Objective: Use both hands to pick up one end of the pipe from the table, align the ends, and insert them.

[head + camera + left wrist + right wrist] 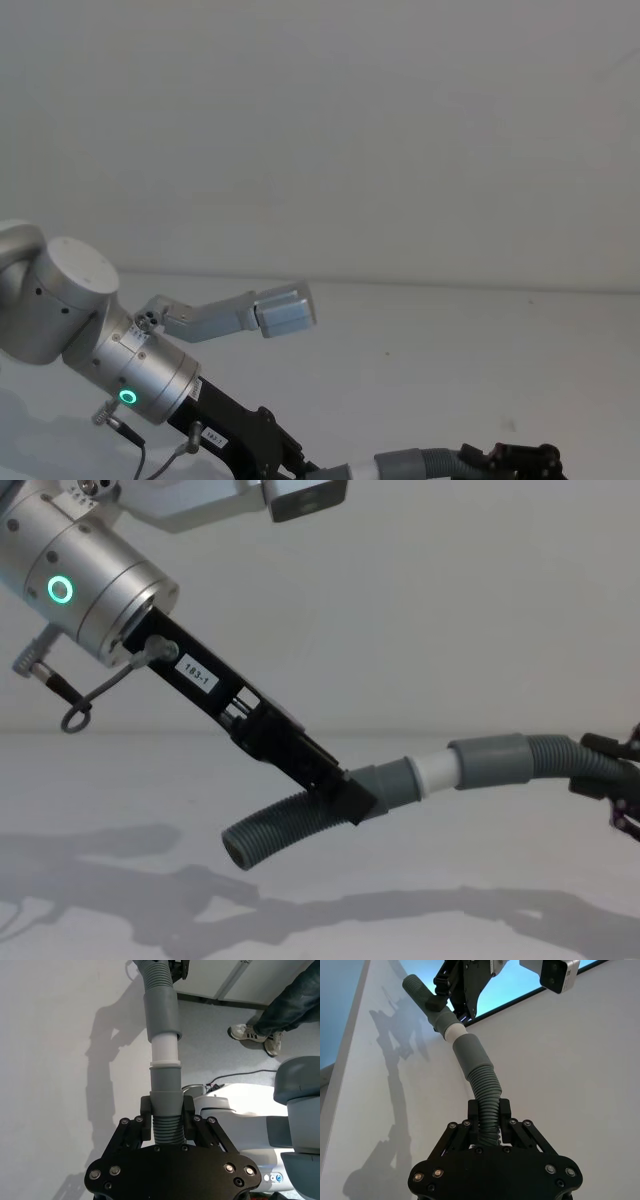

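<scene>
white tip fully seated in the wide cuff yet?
No. In the chest view a band of the white tip shows between the left gripper's cuff and the wide cuff held by the right gripper.

Plain pale wall [400,130] seen behind white table [450,810], unbroken and unmarked. Soft shadows cast on table surface near front edge. Grey speckled floor [210,1045] seen below table edge. White panelling with dark base strip [220,1000] set along floor's far side. Bright blue band [420,970] seen above white surface, nature unclear.
</scene>
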### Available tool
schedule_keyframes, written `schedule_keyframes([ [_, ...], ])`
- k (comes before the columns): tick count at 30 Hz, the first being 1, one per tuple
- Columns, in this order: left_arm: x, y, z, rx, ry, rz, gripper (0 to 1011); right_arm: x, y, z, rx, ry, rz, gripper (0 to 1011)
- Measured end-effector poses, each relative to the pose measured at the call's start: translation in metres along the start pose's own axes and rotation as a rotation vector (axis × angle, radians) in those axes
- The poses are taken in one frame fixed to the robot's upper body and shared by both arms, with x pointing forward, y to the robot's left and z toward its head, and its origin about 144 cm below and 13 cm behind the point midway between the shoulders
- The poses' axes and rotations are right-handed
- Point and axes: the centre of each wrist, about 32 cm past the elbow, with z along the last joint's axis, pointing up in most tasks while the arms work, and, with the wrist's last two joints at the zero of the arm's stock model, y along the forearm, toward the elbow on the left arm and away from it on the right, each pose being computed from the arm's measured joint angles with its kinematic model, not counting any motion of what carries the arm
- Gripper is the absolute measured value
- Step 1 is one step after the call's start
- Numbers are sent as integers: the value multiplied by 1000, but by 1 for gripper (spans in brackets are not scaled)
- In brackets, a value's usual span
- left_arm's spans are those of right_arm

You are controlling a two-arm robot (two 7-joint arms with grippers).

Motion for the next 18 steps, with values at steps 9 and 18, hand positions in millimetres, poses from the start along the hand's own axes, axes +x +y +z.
schedule_keyframes([
  [9, 0, 2, 6, 24, 5, 0, 322, 1, -1, -2, 23, -21, 0, 215],
  [18, 0, 4, 12, 47, 19, 39, 322, 2, -1, -3, 35, -31, -3, 216],
])
